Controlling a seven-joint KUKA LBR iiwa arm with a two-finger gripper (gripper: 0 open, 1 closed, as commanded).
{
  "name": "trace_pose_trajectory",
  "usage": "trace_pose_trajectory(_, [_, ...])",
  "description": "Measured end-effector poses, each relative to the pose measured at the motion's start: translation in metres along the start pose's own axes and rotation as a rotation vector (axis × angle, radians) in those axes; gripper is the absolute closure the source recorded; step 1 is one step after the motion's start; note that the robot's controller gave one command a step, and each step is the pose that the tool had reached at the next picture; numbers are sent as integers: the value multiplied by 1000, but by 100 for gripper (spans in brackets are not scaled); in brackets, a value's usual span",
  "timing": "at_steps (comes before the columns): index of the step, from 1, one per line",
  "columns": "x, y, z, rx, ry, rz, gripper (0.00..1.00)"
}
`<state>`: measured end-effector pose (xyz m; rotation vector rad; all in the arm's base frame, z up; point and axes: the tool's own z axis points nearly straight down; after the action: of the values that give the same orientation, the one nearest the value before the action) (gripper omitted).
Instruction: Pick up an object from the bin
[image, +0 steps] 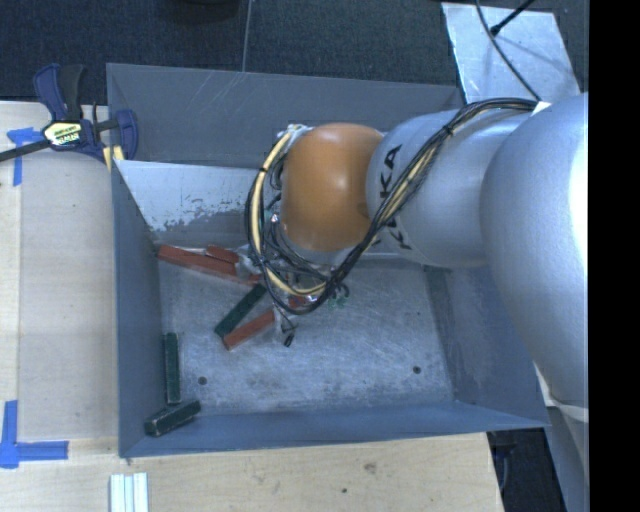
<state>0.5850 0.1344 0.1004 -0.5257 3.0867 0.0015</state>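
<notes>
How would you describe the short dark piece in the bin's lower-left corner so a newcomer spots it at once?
Find the grey metal bin and go to its lower-left corner in the camera view. There, by the front wall, lies a short dark block. It is stubbier and thicker than the slim dark green stick just above it, which runs along the left wall.

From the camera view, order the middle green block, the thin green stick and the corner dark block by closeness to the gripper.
1. Green block, mid-bin, just left of the gripper.
2. Thin green stick, by the left wall.
3. Dark block, front-left corner.
</notes>
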Motion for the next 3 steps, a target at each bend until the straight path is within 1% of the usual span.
trace_pose_trajectory(1, [-2, -9, 30, -2, 4, -60, 0])
trace_pose_trajectory(2, [-3, -9, 29, -1, 3, -58, 0])
trace_pose_trajectory(3, [-7, -9, 24, 0, -8, -56, 100])
